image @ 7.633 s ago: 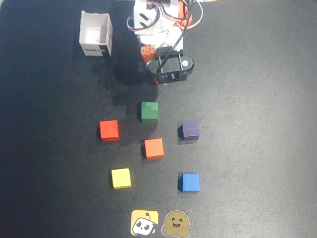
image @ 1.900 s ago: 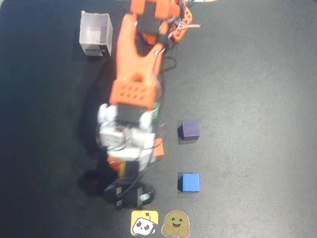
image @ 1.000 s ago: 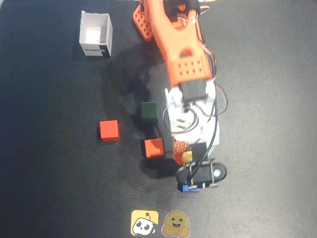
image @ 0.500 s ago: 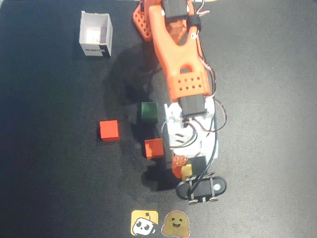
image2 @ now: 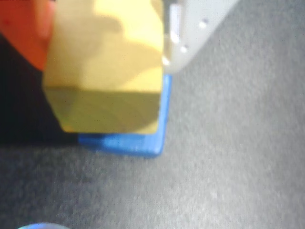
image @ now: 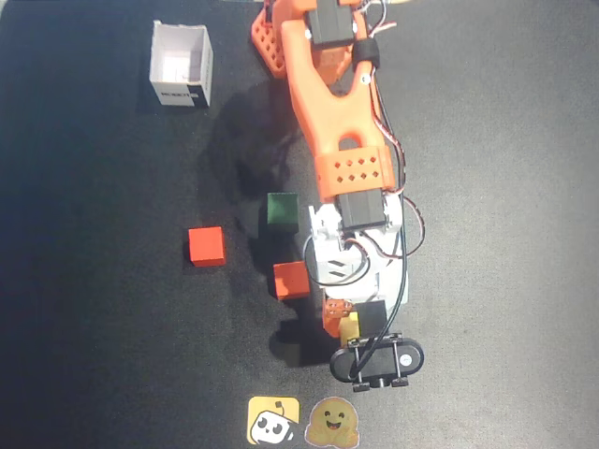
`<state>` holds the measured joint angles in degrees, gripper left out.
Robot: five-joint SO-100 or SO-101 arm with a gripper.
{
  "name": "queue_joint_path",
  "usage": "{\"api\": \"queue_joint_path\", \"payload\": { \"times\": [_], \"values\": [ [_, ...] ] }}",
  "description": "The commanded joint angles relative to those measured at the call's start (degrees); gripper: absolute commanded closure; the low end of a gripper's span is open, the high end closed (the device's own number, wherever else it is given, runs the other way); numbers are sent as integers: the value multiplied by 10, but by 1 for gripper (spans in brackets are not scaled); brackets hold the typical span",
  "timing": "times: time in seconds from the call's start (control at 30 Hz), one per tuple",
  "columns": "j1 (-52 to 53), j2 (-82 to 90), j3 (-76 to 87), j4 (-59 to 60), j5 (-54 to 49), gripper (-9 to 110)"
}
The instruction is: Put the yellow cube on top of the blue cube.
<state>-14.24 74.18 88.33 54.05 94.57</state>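
Note:
In the wrist view the yellow cube [image2: 105, 62] fills the upper left, pinched between an orange finger [image2: 21, 33] on its left and a white finger [image2: 195, 24] on its right. My gripper [image2: 107, 43] is shut on it. The blue cube [image2: 138, 143] peeks out beneath and to the right of the yellow one, directly under it; contact cannot be judged. In the overhead view my gripper [image: 348, 325] holds the yellow cube [image: 350, 328] at the lower middle, and the blue cube is hidden under the wrist's black mount.
On the black mat lie a green cube [image: 281, 208], a red cube [image: 206, 246] and an orange cube [image: 292, 279], all left of the arm. A white open box [image: 181, 64] stands at top left. Two stickers [image: 273, 420] lie at the bottom edge.
The arm took the yellow cube from the lower left and carried it right, over the blue cube. In the last half second the gripper shifted slightly toward the bottom edge.

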Motion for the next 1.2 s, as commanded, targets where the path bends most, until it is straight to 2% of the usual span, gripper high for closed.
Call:
{"api": "queue_joint_path", "payload": {
  "times": [0.0,1.17],
  "values": [
    [-1,0,-30,-12,-4,99],
    [-19,-16,-47,-26,-78,99]
  ]
}}
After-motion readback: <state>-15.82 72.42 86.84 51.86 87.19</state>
